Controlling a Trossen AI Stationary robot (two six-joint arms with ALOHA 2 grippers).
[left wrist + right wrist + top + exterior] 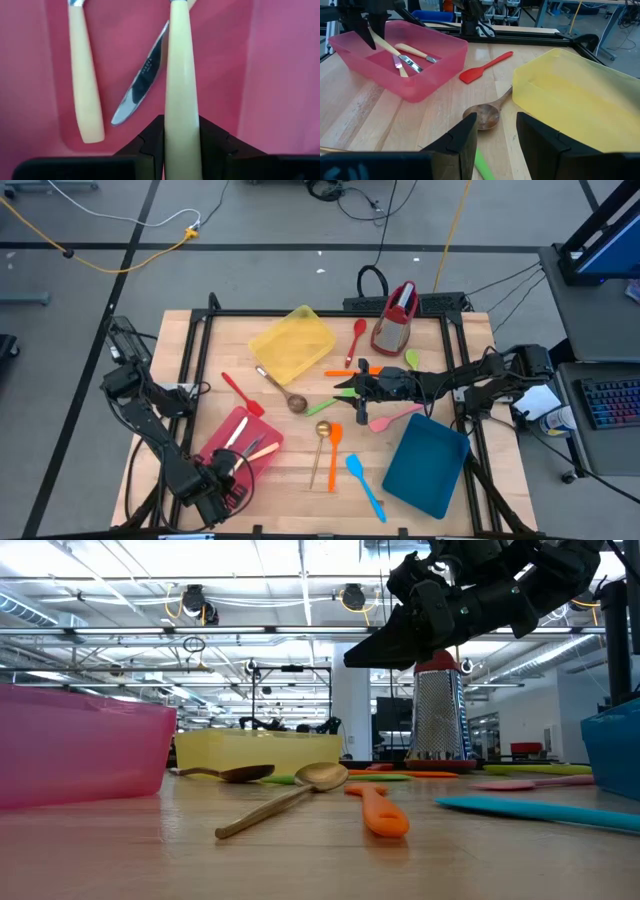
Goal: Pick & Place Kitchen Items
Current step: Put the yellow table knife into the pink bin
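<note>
The left gripper (222, 485) sits at the near-left corner of the surface (290, 475), over the near end of the pink tray (262, 465); its fingers (150, 145) are pinched on a pale-handled utensil (181, 100), the handle standing straight up between them in the left wrist view; inside that tray lie a second pale handle (86, 85) and a knife (139, 82), blade angled between the two handles; the right wrist view shows the same tray (427, 70) from across the surface with the held piece tilted over it.

The right gripper (350, 387) hangs above the middle of the surface, fingers (457, 142) spread with nothing between them; just below it in its own view are a dark wooden spoon (487, 114) and the tip of a green utensil (482, 165); the yellow tray (292, 342) sits just left of it and farther back, the red spatula (240, 393) lies between the yellow and pink trays.

Loose items crowd the centre: a gold spoon (321, 442) and an orange spatula (334, 448) side by side, a blue spatula (366, 488) nearer, a pink spoon (392, 418) touching the blue tray's (425, 465) far edge, a red spoon (356, 340) by the grater (397, 318) at the far side.
</note>
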